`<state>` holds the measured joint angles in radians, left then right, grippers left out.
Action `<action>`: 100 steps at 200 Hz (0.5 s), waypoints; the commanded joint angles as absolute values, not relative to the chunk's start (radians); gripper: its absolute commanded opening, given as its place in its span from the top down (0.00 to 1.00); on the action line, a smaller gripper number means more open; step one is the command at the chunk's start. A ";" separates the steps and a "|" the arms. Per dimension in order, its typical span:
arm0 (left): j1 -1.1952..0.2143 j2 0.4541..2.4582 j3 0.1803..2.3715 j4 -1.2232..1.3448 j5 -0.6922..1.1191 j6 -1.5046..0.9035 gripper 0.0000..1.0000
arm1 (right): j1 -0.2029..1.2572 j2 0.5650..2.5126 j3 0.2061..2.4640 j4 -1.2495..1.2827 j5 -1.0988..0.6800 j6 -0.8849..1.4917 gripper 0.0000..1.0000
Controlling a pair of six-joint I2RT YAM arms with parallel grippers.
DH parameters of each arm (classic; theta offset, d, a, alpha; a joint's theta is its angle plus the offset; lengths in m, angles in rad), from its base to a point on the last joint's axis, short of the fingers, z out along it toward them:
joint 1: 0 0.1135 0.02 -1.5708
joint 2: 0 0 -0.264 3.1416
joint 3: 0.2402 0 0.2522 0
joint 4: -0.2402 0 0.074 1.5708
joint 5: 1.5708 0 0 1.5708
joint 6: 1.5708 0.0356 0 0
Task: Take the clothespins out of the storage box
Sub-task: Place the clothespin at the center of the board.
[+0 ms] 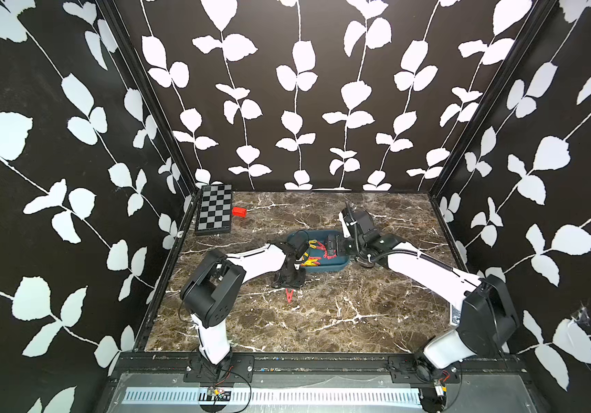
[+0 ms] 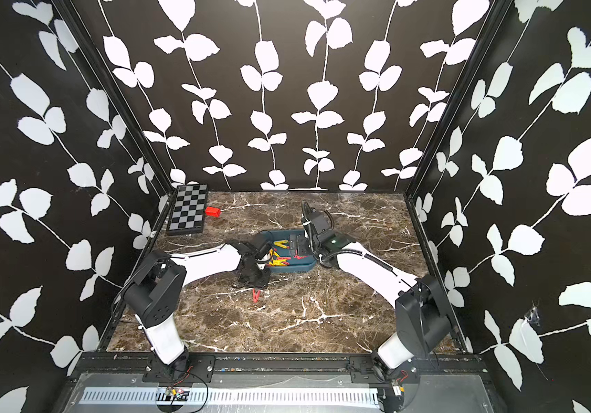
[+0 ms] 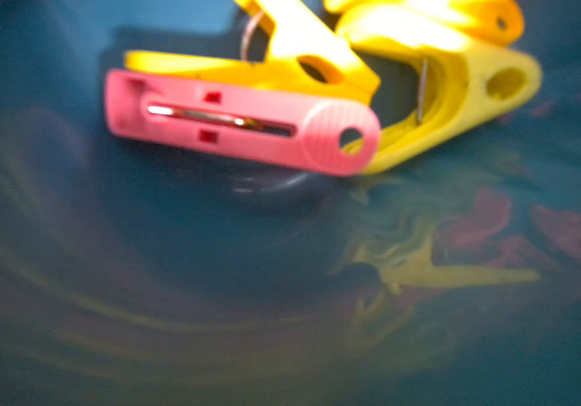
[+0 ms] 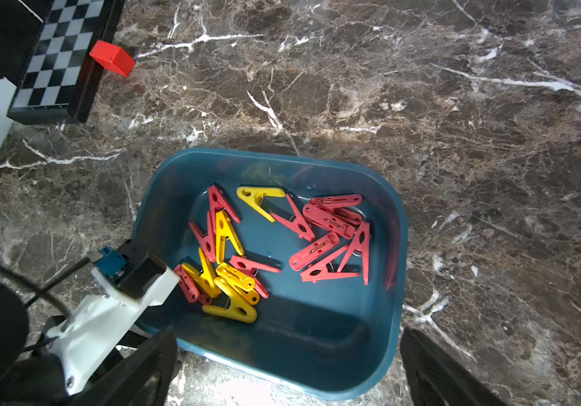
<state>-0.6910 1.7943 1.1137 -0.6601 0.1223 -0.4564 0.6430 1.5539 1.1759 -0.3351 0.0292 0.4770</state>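
The teal storage box (image 1: 326, 266) sits mid-table and holds several red clothespins (image 4: 327, 239) and yellow clothespins (image 4: 232, 284). One more red clothespin (image 1: 289, 295) lies free on the marble in front of the box. Just behind it my left gripper (image 1: 288, 284) points down at the table outside the box, jaws partly apart and holding nothing. The blurred left wrist view shows only the box's inside, with a red clothespin (image 3: 239, 121) and a yellow clothespin (image 3: 457, 105) close up. My right gripper (image 4: 289, 379) hangs open above the box's near wall, nothing between its fingers (image 4: 148, 369).
A black-and-grey checkerboard (image 1: 214, 209) lies at the back left, with a small red block (image 1: 239, 212) beside it. Patterned enclosure walls close in the table on three sides. The left arm's wrist leans over the box's left rim (image 4: 148, 225).
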 commanded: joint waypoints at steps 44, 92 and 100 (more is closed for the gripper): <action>-0.686 1.663 1.191 -0.795 0.051 -0.481 0.27 | 0.652 1.688 1.303 -0.395 0.092 0.360 0.13; -0.619 1.560 1.213 -0.791 0.057 -0.530 0.05 | 0.652 1.796 1.399 -0.413 0.172 0.249 0.39; -0.610 1.546 1.214 -0.786 0.062 -0.535 0.05 | 0.651 1.813 1.413 -0.418 0.181 0.233 0.40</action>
